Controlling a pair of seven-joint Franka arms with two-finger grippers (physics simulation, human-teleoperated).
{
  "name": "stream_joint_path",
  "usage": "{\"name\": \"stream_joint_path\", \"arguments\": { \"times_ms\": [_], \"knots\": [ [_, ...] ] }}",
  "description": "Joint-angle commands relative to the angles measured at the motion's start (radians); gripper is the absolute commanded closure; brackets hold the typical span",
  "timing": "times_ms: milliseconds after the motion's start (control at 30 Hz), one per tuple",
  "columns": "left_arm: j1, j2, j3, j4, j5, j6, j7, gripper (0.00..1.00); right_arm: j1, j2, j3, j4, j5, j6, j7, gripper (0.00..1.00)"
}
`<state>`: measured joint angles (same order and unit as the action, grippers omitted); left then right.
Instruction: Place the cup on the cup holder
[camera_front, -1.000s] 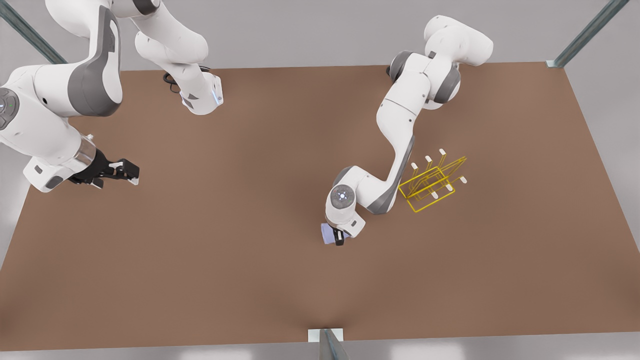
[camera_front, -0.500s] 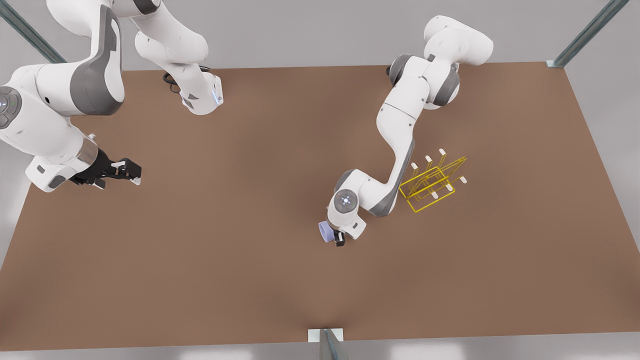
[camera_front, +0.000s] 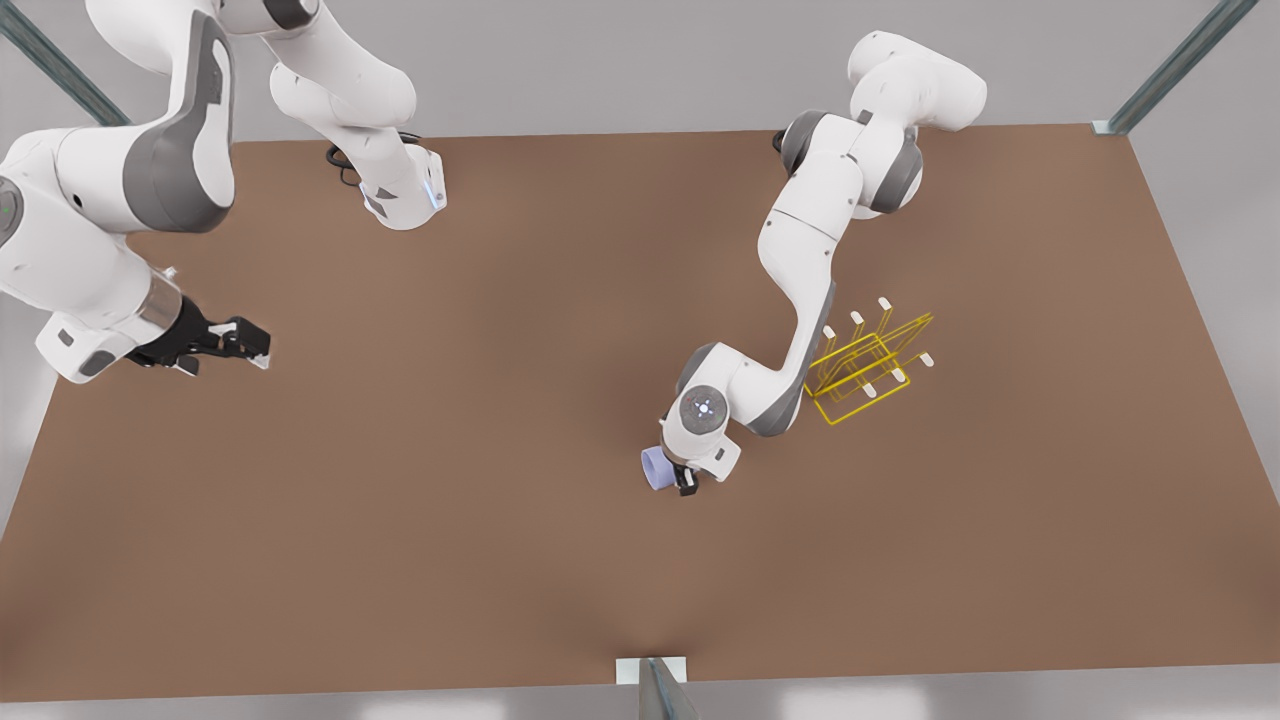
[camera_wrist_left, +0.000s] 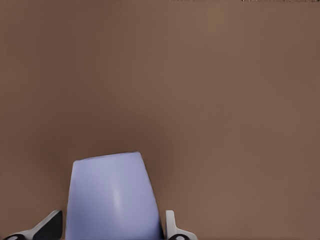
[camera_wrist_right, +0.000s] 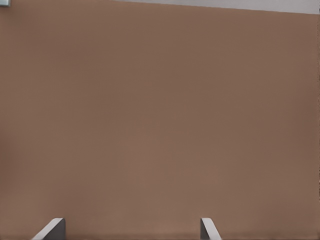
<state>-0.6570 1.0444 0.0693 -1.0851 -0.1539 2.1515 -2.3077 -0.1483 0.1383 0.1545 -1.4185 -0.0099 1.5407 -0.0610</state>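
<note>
Plainly one cup (camera_front: 655, 468) clenched in left tool (camera_front: 672, 478), one cup holder (camera_front: 866, 362), right tool (camera_front: 255, 345) released.

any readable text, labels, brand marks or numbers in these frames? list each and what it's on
None: no words, numbers, labels or brand marks are legible.
Pale lavender-blue tapered cup, clamped in the left tool: plain.
Yellow wire cup holder with white-tipped prongs: plain.
Brown table: plain.
White arm casings: glowing indicator dots, no characters.
The right tool waits open at the front view's left.
</note>
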Motion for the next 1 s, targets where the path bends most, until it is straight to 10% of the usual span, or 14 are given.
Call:
{"name": "stream_joint_path", "arguments": {
  "times_ms": [0, 200, 267, 500, 967],
  "knots": [
    [0.0, 0.0, 0.001, 0.001, -0.003, 0.002, -0.03, 0.0, -0.007, 0.001, 0.0, 0.0, 0.001, -0.007, -0.011, 0.0],
    [0.0, 0.011, 0.0, 0.002, -0.003, 0.021, -0.029, 0.0, -0.005, 0.003, 0.0, 0.001, 0.001, 0.001, -0.011, 0.0],
    [0.0, 0.009, 0.0, 0.002, -0.003, 0.022, -0.03, 0.34, -0.005, 0.003, 0.0, 0.001, 0.001, 0.007, -0.011, 0.0],
    [-0.004, -0.056, -0.006, 0.001, 0.008, -0.068, 0.011, 0.31, -0.007, 0.003, 0.0, 0.001, -0.001, 0.012, -0.011, 0.0],
    [-0.107, -0.132, -0.003, -0.013, 0.494, -0.929, 0.048, 0.31, -0.005, 0.001, 0.007, 0.001, 0.001, 0.002, -0.01, 0.0]
  ]
}}
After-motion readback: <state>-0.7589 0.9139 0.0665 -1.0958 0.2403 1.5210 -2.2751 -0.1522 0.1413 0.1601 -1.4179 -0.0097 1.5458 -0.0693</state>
